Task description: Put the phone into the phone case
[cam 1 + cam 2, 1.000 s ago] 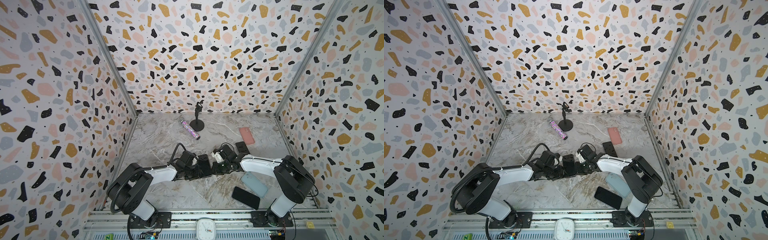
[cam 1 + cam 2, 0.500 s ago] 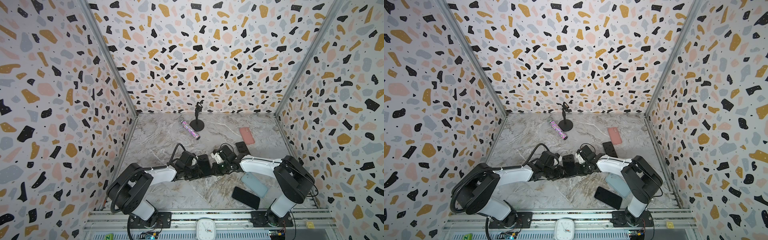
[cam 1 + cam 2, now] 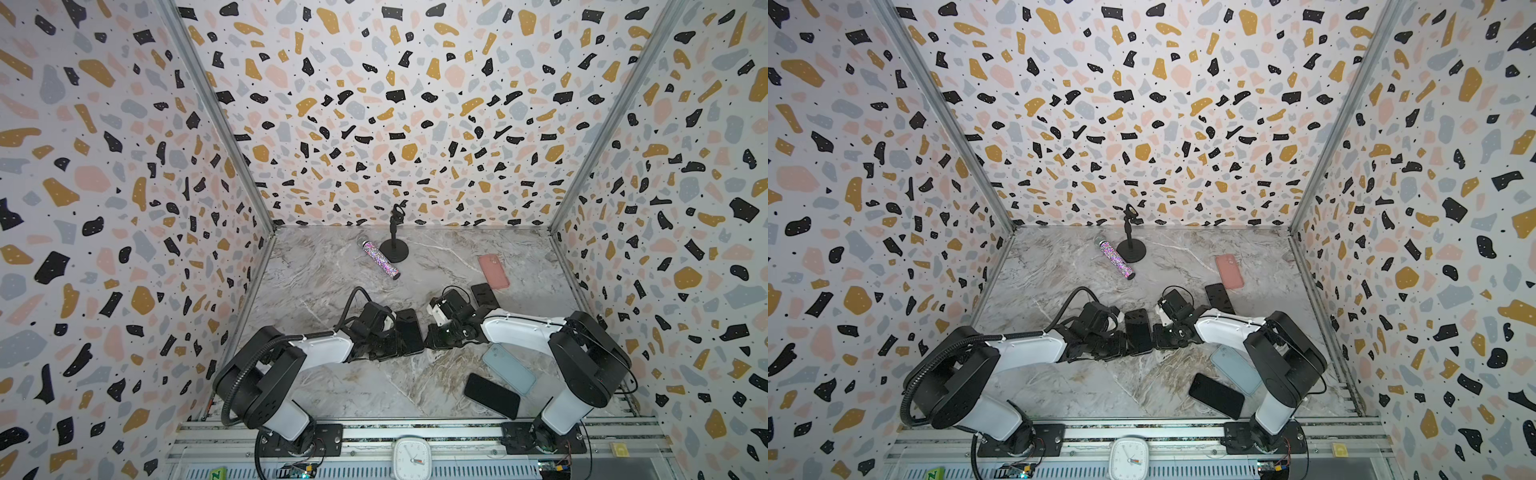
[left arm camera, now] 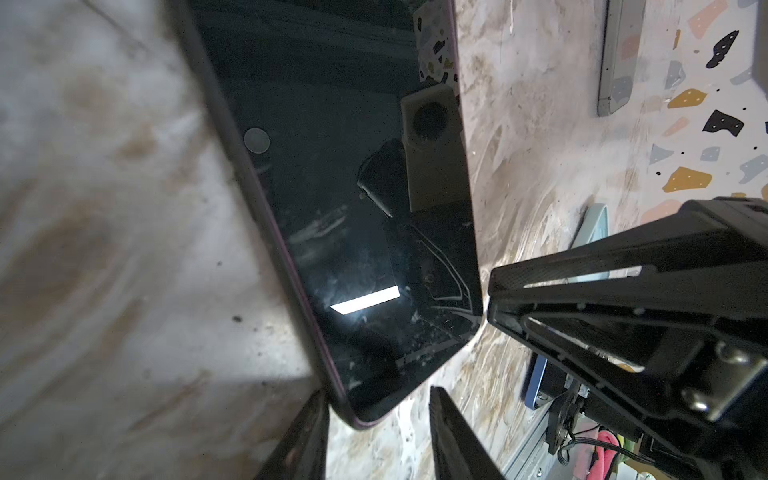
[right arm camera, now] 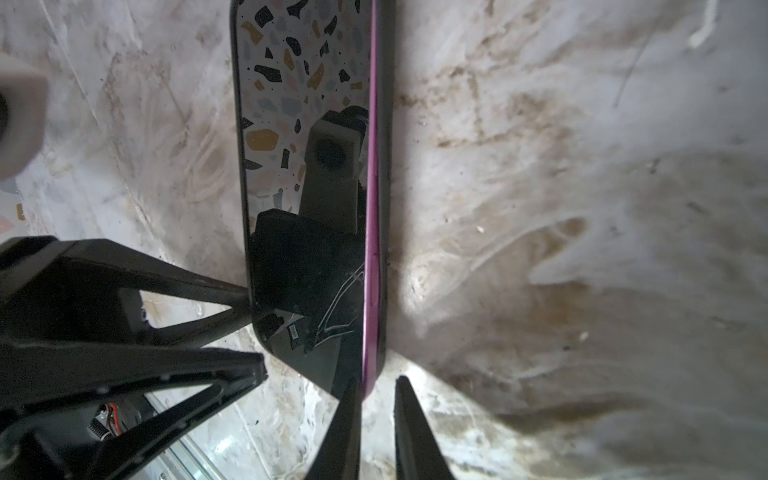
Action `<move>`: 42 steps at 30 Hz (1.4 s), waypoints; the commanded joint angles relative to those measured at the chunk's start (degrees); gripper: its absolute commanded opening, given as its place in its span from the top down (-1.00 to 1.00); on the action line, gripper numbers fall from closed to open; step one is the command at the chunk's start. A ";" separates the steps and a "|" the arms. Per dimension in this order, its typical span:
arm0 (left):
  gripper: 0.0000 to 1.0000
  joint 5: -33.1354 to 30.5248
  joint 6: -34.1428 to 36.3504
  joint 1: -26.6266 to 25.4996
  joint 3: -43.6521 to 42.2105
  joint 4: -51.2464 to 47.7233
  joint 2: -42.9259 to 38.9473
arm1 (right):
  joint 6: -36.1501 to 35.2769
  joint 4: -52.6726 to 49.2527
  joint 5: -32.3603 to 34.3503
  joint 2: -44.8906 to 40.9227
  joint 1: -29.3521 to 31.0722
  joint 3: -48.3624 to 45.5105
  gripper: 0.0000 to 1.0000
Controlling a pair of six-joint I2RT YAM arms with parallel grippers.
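Phone [image 3: 409, 330] sits screen-up near the tabletop [image 3: 332, 395] centre, between both claws.
Left claw [image 4: 376, 392], at the phone's 8 o'clock, stands spread around its corner, one finger touching the edge. Right claw [image 5: 377, 379], at 4 o'clock, is slightly parted astride the purple rim, one finger clear of it.

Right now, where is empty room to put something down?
Bare marble: between the left wall and the glitter microphone; and at the front, between the left arm's base and the black phone. Crowded: right side, by the pink case.
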 commanded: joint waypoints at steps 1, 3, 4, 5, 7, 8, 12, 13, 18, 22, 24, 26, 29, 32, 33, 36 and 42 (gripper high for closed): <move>0.15 -0.33 0.54 0.07 -0.49 -0.57 0.77 | 0.12 0.43 -1.32 0.44 0.48 0.15 0.64; 0.15 -0.45 0.63 0.08 -0.53 -0.71 0.72 | 0.21 0.72 -1.59 0.58 0.50 0.08 0.64; 0.16 -0.55 0.68 0.08 -0.55 -0.89 0.64 | 0.28 0.84 -1.75 0.62 0.50 0.06 0.64; 0.15 -0.76 0.87 0.08 -0.53 -1.26 0.59 | 0.36 1.00 -2.07 0.79 0.58 -0.10 0.64; 0.15 -1.31 1.29 0.08 -0.37 -2.01 0.50 | 0.38 1.26 -2.39 1.02 0.72 -0.18 0.65; 0.15 -1.62 1.57 0.08 -0.21 -2.65 0.50 | 0.44 1.34 -2.62 1.15 0.76 -0.23 0.65; 0.16 -2.85 2.39 0.17 0.50 -4.36 0.78 | 0.64 2.34 -3.90 1.56 0.85 -0.64 0.67; 0.16 -3.00 2.39 0.17 0.51 -4.34 0.86 | 0.73 2.50 -4.12 1.59 0.85 -0.80 0.67; 0.19 -2.43 1.57 0.12 0.27 -2.95 1.75 | 1.13 4.01 -6.04 2.29 0.94 -1.32 0.69; 0.22 -1.78 1.07 0.08 0.15 -1.96 2.46 | 1.35 4.83 -7.05 3.06 1.20 -1.44 0.70; 0.23 -1.61 1.07 -0.01 0.09 -1.62 2.61 | 1.34 5.09 -7.34 3.41 1.42 -1.43 0.70; 0.23 -1.44 0.98 -0.01 -0.08 -1.28 2.78 | 1.44 5.43 -7.68 3.85 1.64 -1.34 0.72; 0.24 -1.25 0.72 -0.09 -0.20 -0.85 2.95 | 1.44 5.77 -8.18 4.79 2.10 -1.13 0.73; 0.25 -1.11 0.72 -0.10 -0.23 -0.63 2.96 | 1.61 6.16 -8.58 5.45 2.39 -1.07 0.76; 0.25 -1.08 0.72 -0.10 -0.27 -0.59 3.02 | 1.61 6.24 -8.73 5.69 2.48 -1.17 0.77; 0.25 -0.99 0.63 -0.18 -0.34 -0.30 3.06 | 1.86 6.63 -8.88 6.13 2.74 -1.34 0.80; 0.26 -0.74 0.63 -0.27 -0.42 0.07 3.22 | 2.18 7.08 -9.06 7.34 3.05 -1.42 0.84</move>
